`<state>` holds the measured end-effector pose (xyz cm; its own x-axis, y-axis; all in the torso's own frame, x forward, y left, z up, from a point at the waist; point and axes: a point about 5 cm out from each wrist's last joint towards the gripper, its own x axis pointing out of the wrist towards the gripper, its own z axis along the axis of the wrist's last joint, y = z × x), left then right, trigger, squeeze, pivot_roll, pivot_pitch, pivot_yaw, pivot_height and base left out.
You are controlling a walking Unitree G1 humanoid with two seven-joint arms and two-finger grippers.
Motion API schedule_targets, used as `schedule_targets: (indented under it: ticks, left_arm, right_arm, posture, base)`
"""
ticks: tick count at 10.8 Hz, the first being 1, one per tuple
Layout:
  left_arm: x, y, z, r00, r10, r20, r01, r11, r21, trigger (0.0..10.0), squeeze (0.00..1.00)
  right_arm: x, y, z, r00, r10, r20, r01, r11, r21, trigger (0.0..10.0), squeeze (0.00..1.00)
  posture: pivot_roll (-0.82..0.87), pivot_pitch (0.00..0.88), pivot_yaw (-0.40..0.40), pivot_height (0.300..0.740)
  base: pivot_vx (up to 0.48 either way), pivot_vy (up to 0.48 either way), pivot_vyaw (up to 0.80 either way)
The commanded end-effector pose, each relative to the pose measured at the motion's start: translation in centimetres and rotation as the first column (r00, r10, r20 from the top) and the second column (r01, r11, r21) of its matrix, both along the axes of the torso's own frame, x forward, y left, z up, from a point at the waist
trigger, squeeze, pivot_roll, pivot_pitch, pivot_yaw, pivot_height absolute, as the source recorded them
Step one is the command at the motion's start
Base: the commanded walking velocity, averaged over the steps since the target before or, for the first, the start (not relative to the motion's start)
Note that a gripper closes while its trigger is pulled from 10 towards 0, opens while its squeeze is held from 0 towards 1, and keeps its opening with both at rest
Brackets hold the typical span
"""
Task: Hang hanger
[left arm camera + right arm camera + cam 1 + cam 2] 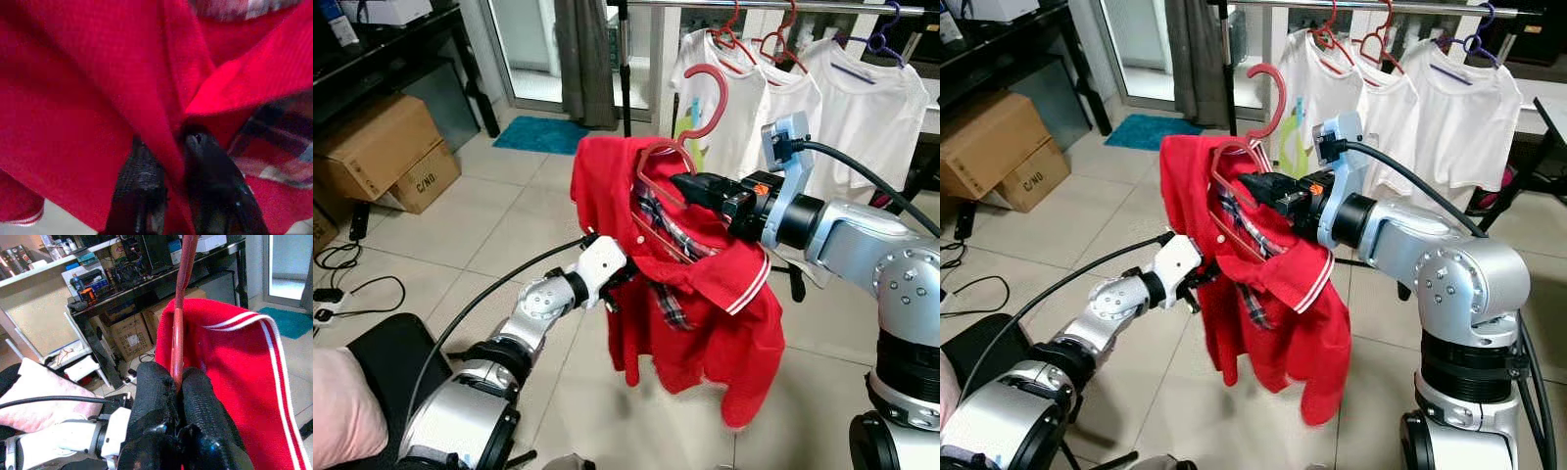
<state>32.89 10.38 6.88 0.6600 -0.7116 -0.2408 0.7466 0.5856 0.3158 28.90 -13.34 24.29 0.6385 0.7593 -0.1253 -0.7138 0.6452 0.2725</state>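
right gripper is clamped tight on the pink hanger at 12 o'clock of the red polo shirt, while the left gripper pinches shirt fabric at its 9 o'clock

The shirt hangs on the hanger between both grippers, before the rail of shirts, boxes left.

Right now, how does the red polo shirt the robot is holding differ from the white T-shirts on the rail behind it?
The red polo shirt is held by both grippers, off the metal rail; the white T-shirts hang from it. The polo is bunched and crooked with plaid trim showing; the T-shirts hang flat. The polo's collar has white stripes; the T-shirts look mostly plain. All sit on hangers.
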Motion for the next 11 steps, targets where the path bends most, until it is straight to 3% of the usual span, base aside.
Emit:
schedule_targets:
  ticks: [1,3,4,5,8,11]
  left_arm:
    - [0.3,0.6,0.0,0.999,0.032,-0.012,-0.031,0.999,0.029,0.0,0.0]
    - [0.1,1.7,-1.4,0.99,0.114,-0.089,-0.105,0.989,0.1,0.0,0.0]
    - [-0.5,2.4,-2.9,0.969,0.176,-0.172,-0.151,0.977,0.15,0.0,0.0]
    - [-0.7,2.5,-3.4,0.959,0.203,-0.197,-0.175,0.973,0.151,0.0,0.0]
    - [-1.8,2.2,-4.9,0.939,0.212,-0.271,-0.173,0.972,0.16,0.0,0.0]
    - [-3.9,2.9,-7.5,0.874,0.268,-0.404,-0.182,0.954,0.238,0.0,0.0]
  right_arm:
    - [-0.1,0.4,1.7,0.997,0.024,0.074,-0.026,1.0,0.017,0.0,0.0]
    - [-0.1,0.4,1.9,0.996,0.02,0.084,-0.021,1.0,0.015,0.0,0.0]
    - [0.0,0.3,2.0,0.996,0.015,0.092,-0.015,1.0,0.003,0.0,0.0]
    - [0.0,0.3,2.1,0.995,0.017,0.095,-0.017,1.0,-0.003,0.0,0.0]
    - [0.2,0.3,2.2,0.994,0.013,0.105,-0.01,1.0,-0.025,0.0,0.0]
    - [1.1,-0.4,1.9,0.988,-0.076,0.136,0.088,0.992,-0.085,0.0,0.0]
  posture:
    - [-0.2,0.0,0.085,0.74]
    - [-0.2,0.0,0.086,0.74]
    - [-0.2,0.0,0.084,0.74]
    - [-0.2,0.0,0.08,0.74]
    - [-0.2,0.0,0.07,0.74]
    - [-0.21,0.0,0.057,0.74]
  base:
    - [0.0,0.0,0.0]
    - [0.0,0.0,0.0]
    - [0.0,0.0,0.0]
    - [0.0,0.0,0.0]
    - [0.0,0.0,0.0]
    - [0.0,0.0,0.0]
